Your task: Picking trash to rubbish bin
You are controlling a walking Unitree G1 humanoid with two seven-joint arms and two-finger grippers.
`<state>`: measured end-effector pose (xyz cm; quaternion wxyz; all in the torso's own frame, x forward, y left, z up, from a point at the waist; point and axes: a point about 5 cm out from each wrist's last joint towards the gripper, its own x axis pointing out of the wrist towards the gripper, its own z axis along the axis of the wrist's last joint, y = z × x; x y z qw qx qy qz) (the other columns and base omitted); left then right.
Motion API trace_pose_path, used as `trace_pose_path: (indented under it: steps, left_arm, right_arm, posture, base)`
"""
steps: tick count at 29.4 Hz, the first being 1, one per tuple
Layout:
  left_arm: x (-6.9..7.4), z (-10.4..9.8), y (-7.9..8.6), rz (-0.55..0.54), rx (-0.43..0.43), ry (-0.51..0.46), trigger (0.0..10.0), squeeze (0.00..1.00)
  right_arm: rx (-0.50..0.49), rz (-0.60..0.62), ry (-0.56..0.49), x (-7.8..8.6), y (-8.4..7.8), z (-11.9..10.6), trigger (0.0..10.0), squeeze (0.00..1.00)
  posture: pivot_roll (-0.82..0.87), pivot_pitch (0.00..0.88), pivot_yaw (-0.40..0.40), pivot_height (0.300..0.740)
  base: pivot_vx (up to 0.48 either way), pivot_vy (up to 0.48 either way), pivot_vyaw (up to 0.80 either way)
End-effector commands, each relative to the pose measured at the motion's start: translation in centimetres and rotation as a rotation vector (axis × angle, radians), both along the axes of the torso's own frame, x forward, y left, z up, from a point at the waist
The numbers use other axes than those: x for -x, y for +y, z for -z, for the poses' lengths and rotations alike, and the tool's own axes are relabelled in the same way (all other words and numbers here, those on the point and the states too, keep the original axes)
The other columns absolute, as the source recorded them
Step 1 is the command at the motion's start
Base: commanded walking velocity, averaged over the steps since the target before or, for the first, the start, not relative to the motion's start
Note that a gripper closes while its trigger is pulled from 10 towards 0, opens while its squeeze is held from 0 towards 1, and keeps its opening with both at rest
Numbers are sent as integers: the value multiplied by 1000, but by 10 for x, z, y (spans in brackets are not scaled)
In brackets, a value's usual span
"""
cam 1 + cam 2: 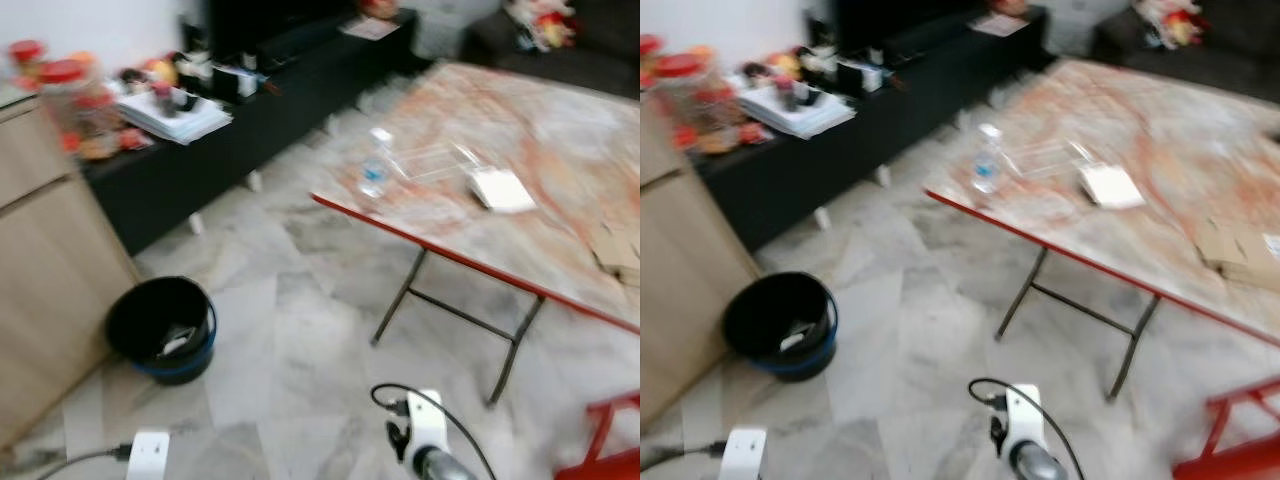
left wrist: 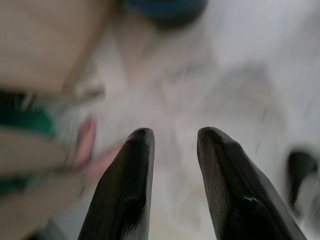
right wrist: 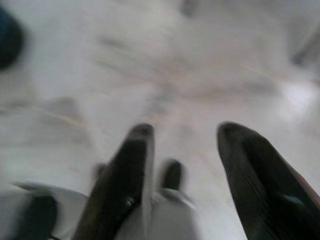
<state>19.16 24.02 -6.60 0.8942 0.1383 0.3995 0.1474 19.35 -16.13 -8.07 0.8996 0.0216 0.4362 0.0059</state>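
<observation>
While both arms hang low over the marble floor (image 1: 300, 330), the left gripper (image 2: 172, 137) has its two black fingers parted with nothing between them, and the right gripper (image 3: 185, 132) is likewise spread and empty. Farther out, the folding table (image 1: 1040, 240) carries the likely trash: a clear plastic bottle (image 1: 986, 160) standing near its front edge, with white folded paper (image 1: 1112, 186) beside it. I judge the bottle light, thin-walled and somewhat slick, liable to buckle or tip, so a gentle pinch across its middle suits best. To the robot's left the black rubbish bin (image 1: 162, 328) sits on the floor beside the wooden cabinet (image 1: 40, 280).
</observation>
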Motion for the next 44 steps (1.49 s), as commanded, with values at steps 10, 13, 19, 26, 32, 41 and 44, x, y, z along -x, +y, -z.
trace_pose_path:
  steps: [10, 13, 19, 26, 32, 41, 44]
  left_arm:
    - [-31, -16, -12, 148, -37, -95, 10000, 0]
    - [-51, -28, -22, 208, -41, -161, 10000, 0]
    - [-65, -38, -31, 254, -38, -216, 10000, 0]
    - [-95, -71, -47, 339, -61, -440, 10000, 0]
    - [-127, -122, -64, 412, -81, -712, 10000, 0]
    - [-165, -209, -91, 425, -151, -1055, 10000, 0]
    - [-166, -215, -92, 450, -176, -1075, 10000, 0]
  right_arm:
    - [-20, 5, -47, -14, 8, -8, 10000, 0]
    - [-22, 6, -69, -21, 8, -12, 10000, 0]
    - [-39, 11, -119, -33, 11, -19, 10000, 0]
    - [-66, -64, -352, -77, 25, -55, 10000, 0]
    - [-121, -123, -660, -130, 42, -118, 10000, 0]
    - [-161, -109, -1047, -173, 62, -209, 10000, 0]
    - [-163, -113, -1090, -176, 69, -219, 10000, 0]
  posture:
    - [122, 109, -10, 740]
    - [122, 109, -9, 740]
    - [114, 103, -3, 740]
    - [114, 83, -4, 740]
    - [107, 71, -7, 740]
    - [109, 79, -5, 740]
    - [100, 84, -1, 740]
  base:
    - [0, 0, -775]
    - [0, 0, -775]
    - [0, 0, -645]
    - [0, 0, 0]
    - [0, 0, 0]
    - [0, 0, 0]
    - [0, 0, 0]
